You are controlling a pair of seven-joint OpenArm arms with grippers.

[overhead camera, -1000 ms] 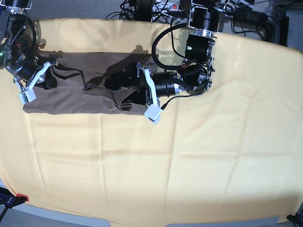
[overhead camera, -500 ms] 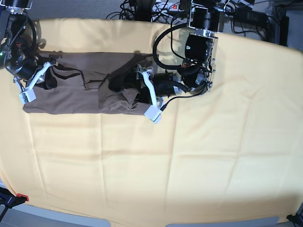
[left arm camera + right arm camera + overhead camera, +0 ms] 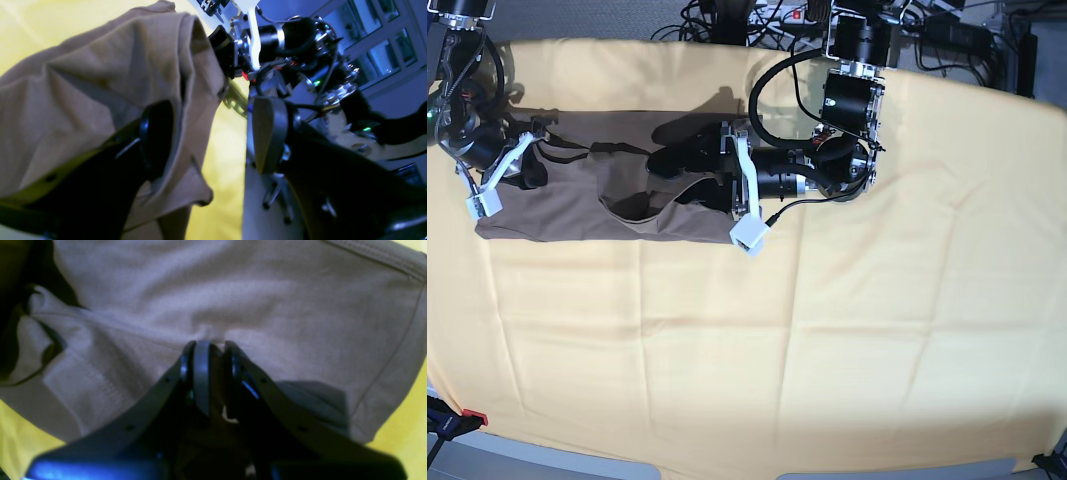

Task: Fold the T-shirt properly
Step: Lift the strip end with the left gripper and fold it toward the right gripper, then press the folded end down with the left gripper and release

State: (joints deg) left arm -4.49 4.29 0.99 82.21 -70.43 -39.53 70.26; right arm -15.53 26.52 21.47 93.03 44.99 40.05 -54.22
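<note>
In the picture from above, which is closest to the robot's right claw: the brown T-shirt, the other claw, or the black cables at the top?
1. T-shirt: the right gripper, at the picture's left, is over it.
2. Left gripper: mid-picture, over the shirt's other end.
3. Black cables: top edge, beyond the yellow cloth.
</note>
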